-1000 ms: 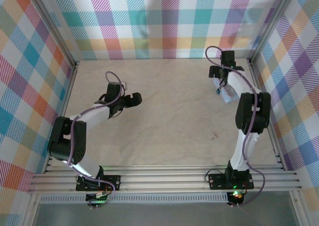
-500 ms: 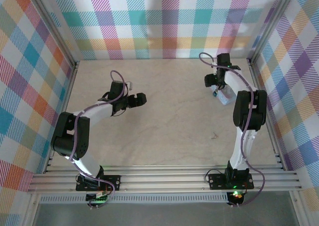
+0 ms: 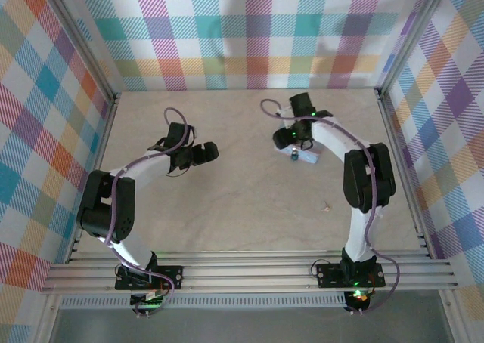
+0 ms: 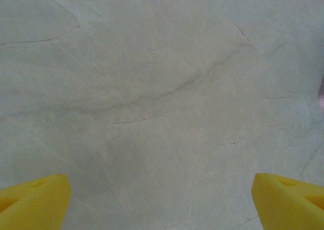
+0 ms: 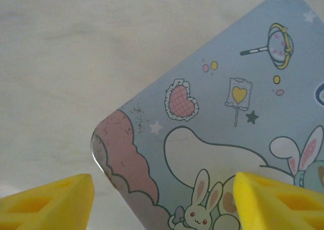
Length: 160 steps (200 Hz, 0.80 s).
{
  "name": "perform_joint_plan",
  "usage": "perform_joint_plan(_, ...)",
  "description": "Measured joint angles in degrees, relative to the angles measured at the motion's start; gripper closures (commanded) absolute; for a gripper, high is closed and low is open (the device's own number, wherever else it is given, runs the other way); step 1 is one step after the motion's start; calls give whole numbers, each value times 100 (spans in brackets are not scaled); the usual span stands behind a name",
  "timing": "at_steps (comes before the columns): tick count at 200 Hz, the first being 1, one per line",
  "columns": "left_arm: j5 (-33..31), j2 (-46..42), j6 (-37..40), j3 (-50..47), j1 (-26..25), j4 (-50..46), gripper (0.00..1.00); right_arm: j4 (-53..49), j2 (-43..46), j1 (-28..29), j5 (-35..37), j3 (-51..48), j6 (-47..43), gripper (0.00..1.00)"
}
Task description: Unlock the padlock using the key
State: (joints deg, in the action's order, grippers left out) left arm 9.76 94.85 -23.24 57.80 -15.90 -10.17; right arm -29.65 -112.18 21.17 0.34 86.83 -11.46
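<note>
Nearest the arm bases, the key (image 3: 325,205) lies loose on the table (image 3: 227,214) as a tiny dark sliver, too small for its long axis to be read. It sits on the right arm's side, well apart from both claws and closer to the right one. Further back on the left, the left gripper (image 3: 201,153) hangs with its jaws wide apart and nothing between them; its wrist camera shows the left gripper (image 4: 162,202) over bare table. Level with it on the right, a printed box lies flat on the table, directly under the right gripper (image 3: 291,137), which reaches in from the near side. In the right wrist view the box (image 5: 228,118) is skewed to the claw: one rounded corner points into the gap of the right gripper (image 5: 163,202). One yellow fingertip stands clear of the edge on bare table, and the other overlaps the printed face. The jaws stand open and are not clamped on anything. A squeeze here would probably meet a corner rather than two flat flanks, so the wrist likely needs turning first.
</note>
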Motion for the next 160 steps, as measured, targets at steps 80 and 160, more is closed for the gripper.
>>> perform_joint_plan(80,-116,-966,-249,-57,2,-778,8,-42,802,1161,-494,-468,1272,25)
perform_joint_plan(160,1123,-737,-175,94,2,-866,18,-400,1438,389,177,-649,3220,21)
